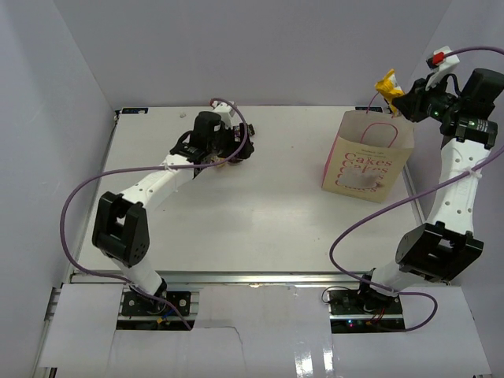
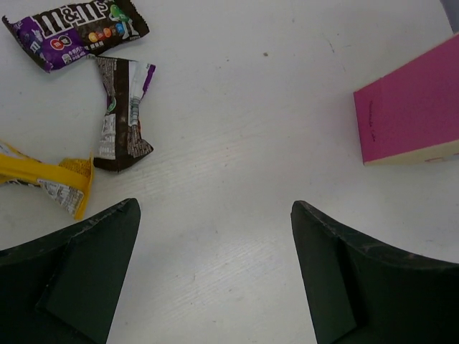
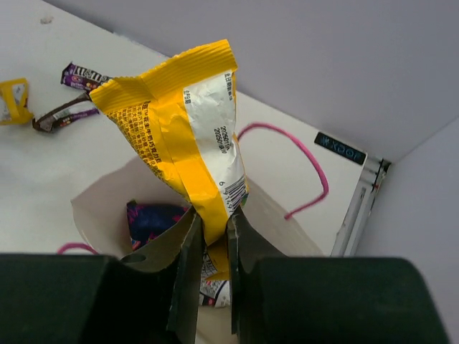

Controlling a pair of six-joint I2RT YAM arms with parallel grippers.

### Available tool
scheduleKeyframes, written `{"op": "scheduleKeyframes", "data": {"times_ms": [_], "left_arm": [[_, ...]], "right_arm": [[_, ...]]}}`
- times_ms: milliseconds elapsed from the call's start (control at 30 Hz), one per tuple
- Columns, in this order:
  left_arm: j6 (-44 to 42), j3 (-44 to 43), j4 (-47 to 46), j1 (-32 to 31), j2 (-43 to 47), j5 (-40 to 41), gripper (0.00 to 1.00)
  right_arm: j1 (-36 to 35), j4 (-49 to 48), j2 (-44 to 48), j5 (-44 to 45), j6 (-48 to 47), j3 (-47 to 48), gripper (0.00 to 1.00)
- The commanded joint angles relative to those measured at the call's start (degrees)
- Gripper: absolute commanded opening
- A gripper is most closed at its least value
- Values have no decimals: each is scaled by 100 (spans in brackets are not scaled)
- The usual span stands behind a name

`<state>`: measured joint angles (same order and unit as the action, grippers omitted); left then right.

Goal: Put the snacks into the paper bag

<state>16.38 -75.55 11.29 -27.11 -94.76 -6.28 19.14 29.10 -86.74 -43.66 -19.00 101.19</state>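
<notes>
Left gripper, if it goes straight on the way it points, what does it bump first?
Probably just the bare table. The left gripper is open, with the candy bars off to one side and the paper bag to the other.

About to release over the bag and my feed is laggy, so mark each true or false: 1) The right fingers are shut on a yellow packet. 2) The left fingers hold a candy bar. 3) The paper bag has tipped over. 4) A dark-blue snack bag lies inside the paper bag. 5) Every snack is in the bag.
1) True. The right fingers pinch the yellow packet above the bag's mouth.
2) False. The left fingers are open and empty over the bare table.
3) False. The paper bag stands upright.
4) True. The dark-blue snack bag shows inside.
5) False. Two candy bars and a second yellow packet lie on the table.
</notes>
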Motion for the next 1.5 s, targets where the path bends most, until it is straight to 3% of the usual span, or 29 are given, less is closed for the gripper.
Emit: {"op": "scheduleKeyframes", "data": {"times_ms": [0,167,233,267,333,367,433,633,800,967,1033,1167,1233,1267,1367,1467], "left_arm": [[49,-809,461,75,-384,-321,96],[-12,-1462,708,136,-1105,-110,95],[-73,-1768,848,145,-1448,-5,94],[-91,-1866,892,145,-1562,48,94],[-126,-2181,1024,145,-1905,188,93],[-144,-2279,1068,145,-2019,259,92],[-153,-2638,1191,145,-2405,504,89],[-390,-3649,1297,136,-3511,1347,81],[-794,-3958,1253,136,-4058,1990,75],[-795,-3845,1218,136,-4209,1807,43],[-716,-3731,1209,136,-4147,1719,37],[-584,-3520,990,136,-3726,1192,25],[-487,-3188,815,136,-3261,561,22],[-452,-3011,544,136,-3068,-103,21],[-215,-2107,-245,162,-2207,-1117,20],[-65,-1245,-1380,154,-1389,-2226,19]], "right_arm": [[275,639,35,-643,-638,6,11],[301,1167,-89,-319,-1017,-187,17],[301,1159,-98,-214,-1026,-231,33],[301,1159,-98,-135,-1035,-231,47],[301,1133,-97,-12,-1009,-152,60],[301,1089,-89,102,-983,-117,79],[301,1071,-80,147,-860,58,91],[328,1089,-36,-414,-622,428,92],[328,1098,96,-635,-613,376,93],[336,1132,245,-1187,-692,428,92],[319,1142,368,-1878,-1050,341,91],[-49,1254,711,-2339,-1691,24,91],[-549,1431,729,-2192,-1930,-81,90],[-978,1597,729,-2086,-2123,-116,90],[-1778,1634,746,-1568,-2282,-362,89],[-1905,839,851,-1339,-1916,-565,89]]}}
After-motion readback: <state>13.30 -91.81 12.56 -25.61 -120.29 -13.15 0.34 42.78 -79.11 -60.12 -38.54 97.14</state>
